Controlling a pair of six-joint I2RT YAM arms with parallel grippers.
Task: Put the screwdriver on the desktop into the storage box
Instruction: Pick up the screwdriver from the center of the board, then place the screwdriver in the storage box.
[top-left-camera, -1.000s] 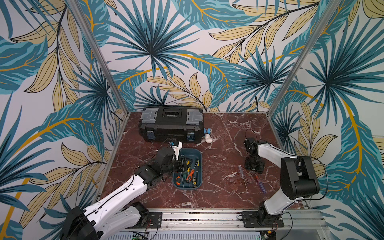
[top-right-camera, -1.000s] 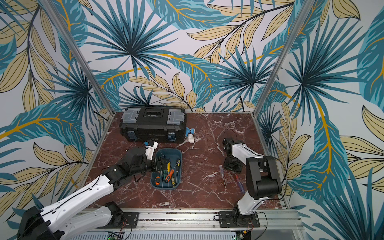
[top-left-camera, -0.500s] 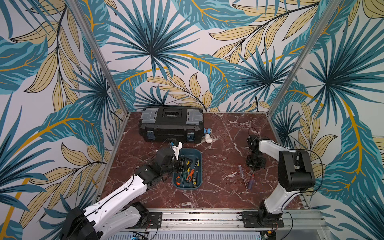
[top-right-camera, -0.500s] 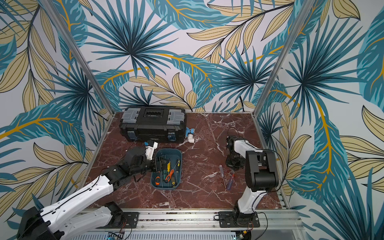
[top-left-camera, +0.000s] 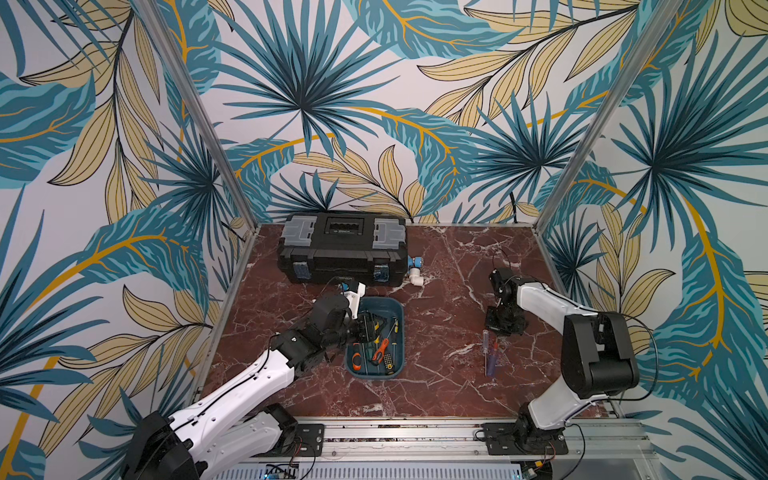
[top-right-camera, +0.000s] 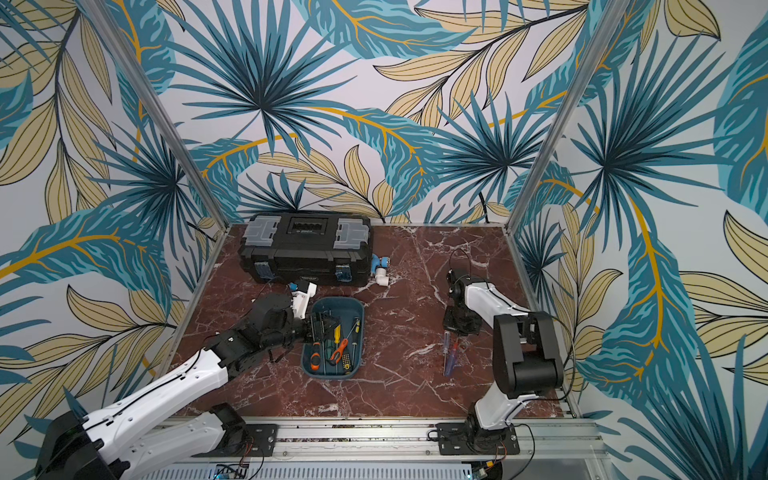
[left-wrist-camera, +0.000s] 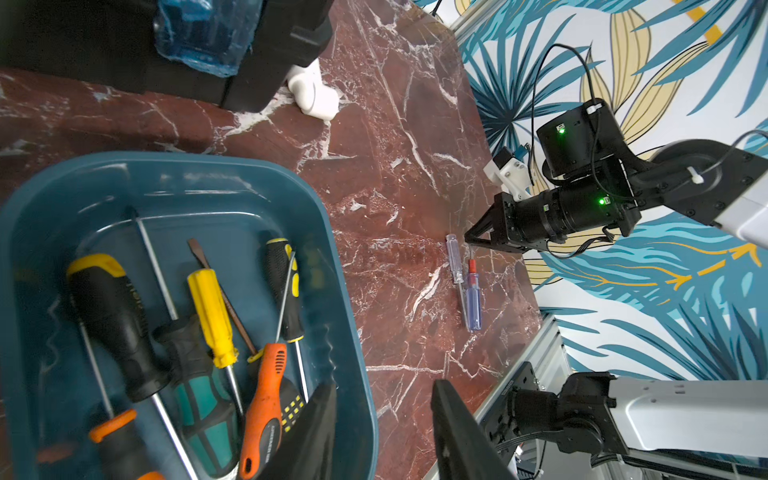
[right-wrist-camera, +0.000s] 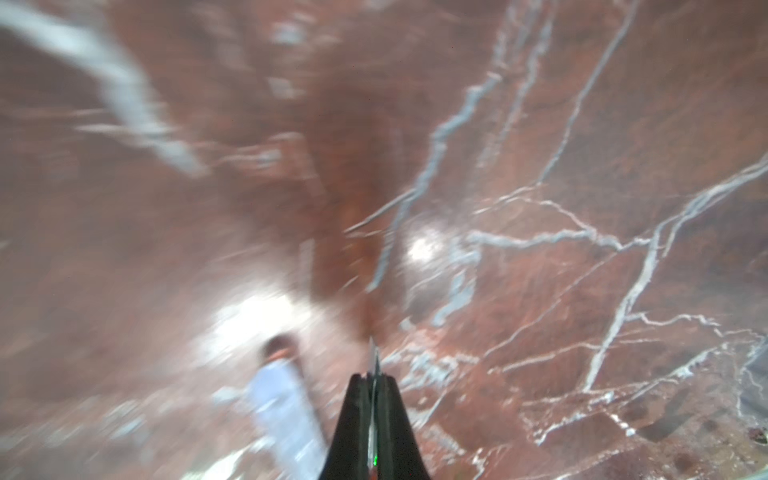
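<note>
- the right gripper (left-wrist-camera: 467, 241), at centre right of the left wrist view, has its jaws pressed together on the thin metal shaft of the screwdriver (left-wrist-camera: 473, 301); its red collar and blue handle lie on the desktop (left-wrist-camera: 395, 166).
- a second screwdriver (left-wrist-camera: 454, 259), clear-handled, lies just beside it.
- the left gripper (left-wrist-camera: 384, 386), jaws spread and empty, hangs over the storage box (left-wrist-camera: 249, 166) edge, low in that view; the box holds several screwdrivers.

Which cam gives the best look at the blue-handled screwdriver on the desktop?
Left wrist: the blue-handled screwdriver is sharp, red collar visible, shaft tip pinched in the shut right gripper. Both top views show it small, beside a clear-handled screwdriver. Right wrist is blurred: just a metal sliver between the fingers.
</note>
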